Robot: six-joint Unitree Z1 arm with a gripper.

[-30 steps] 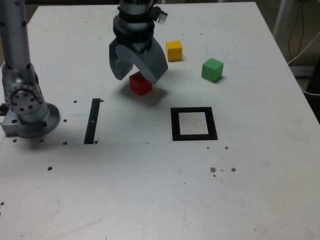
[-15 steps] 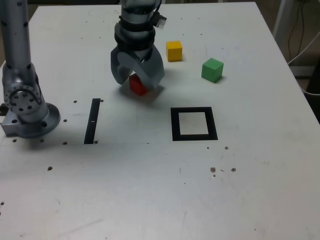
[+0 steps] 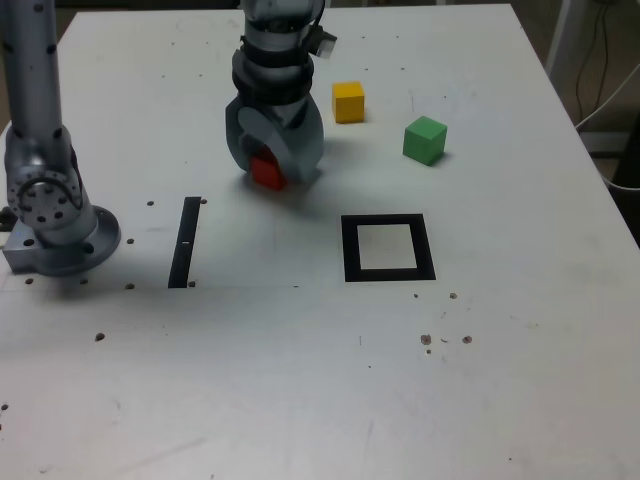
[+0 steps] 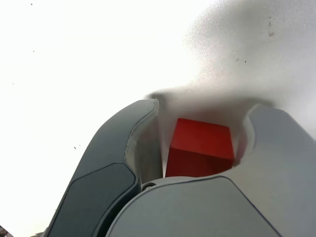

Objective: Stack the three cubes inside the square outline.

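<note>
Between our gripper's (image 3: 270,168) narrowed jaws sits the red cube (image 3: 266,172) on the table (image 3: 300,380), contact unclear. Square outline (image 3: 388,247) empty; yellow cube (image 3: 348,101), green cube (image 3: 425,139) beyond it.

The white, smooth table top (image 3: 300,380) has a faint sheen and carries small dark specks. The red cube (image 3: 266,171), the yellow cube (image 3: 348,101) and the green cube (image 3: 425,139) all show flat, matt faces without shine. The grey gripper (image 3: 272,165) looks like smooth moulded plastic, dull in finish; in the wrist view its fingers (image 4: 113,168) show the same satin grey. The silver arm base (image 3: 50,215) near the table's edge looks like brushed metal. The black square outline (image 3: 387,247) and the thin black strip (image 3: 184,241) look like matt tape.
</note>
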